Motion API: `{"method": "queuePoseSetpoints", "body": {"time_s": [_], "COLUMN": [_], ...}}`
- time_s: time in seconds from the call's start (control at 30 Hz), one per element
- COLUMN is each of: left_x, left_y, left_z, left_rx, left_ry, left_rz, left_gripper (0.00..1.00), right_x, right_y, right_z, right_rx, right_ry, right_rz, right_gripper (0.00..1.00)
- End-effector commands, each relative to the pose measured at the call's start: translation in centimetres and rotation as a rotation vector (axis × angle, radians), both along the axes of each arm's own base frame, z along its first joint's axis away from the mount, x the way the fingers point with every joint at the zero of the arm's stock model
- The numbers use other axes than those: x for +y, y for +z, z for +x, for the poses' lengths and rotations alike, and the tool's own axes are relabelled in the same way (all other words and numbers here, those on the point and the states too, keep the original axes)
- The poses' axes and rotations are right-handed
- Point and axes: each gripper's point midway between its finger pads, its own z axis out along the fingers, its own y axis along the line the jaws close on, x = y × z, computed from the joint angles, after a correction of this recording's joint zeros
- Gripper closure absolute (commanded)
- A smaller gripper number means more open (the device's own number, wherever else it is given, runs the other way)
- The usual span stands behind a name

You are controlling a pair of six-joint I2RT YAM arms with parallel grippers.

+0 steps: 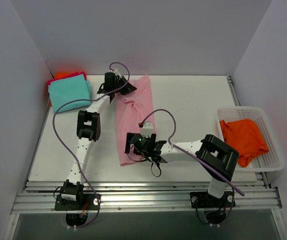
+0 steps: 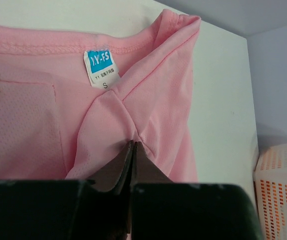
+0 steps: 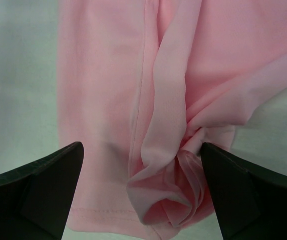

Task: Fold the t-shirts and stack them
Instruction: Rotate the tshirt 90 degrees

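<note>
Far-left corner: folded stack (image 1: 69, 91), teal on top, well apart from the work. Left fingers (image 2: 133, 150) are clamped together on a pinch of the pink shirt (image 1: 133, 112) just below the neck tag (image 2: 101, 66), likely anchoring the collar end. The shirt lies lengthwise mid-worktop (image 1: 193, 100), folded narrow and wrinkled. Right fingers (image 1: 133, 144) stand wide apart, straddling the bunched hem, gripping nothing, probably set to grab it. Far right: basket (image 1: 276, 155) with an orange shirt (image 1: 243, 137). Nothing seems to be in the way.

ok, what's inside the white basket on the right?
One crumpled orange t-shirt, covering most of the basket floor. Bare mesh shows along the far side. Whether anything lies beneath the shirt is hidden.
</note>
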Motion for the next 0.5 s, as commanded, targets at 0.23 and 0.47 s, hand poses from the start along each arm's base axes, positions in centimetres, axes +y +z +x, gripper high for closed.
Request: {"method": "queuePoseSetpoints", "body": {"time_s": [0.23,0.47], "left_x": [1.0,5.6], "left_y": [24.3,33.8], "left_z": [-1.9,-4.8], "left_rx": [-0.527,-0.572], "left_ry": [-0.107,-0.012], "left_rz": [-0.050,-0.002], "left_gripper": [0.94,0.92], "right_x": [-1.7,-1.7], "right_y": [10.6,17.6], "right_z": [-2.8,-8.4], "right_rx": [-0.231,-0.365], "right_ry": [-0.143,-0.138], "right_rz": [-0.134,-0.170], "right_gripper": [0.00,0.00]}}
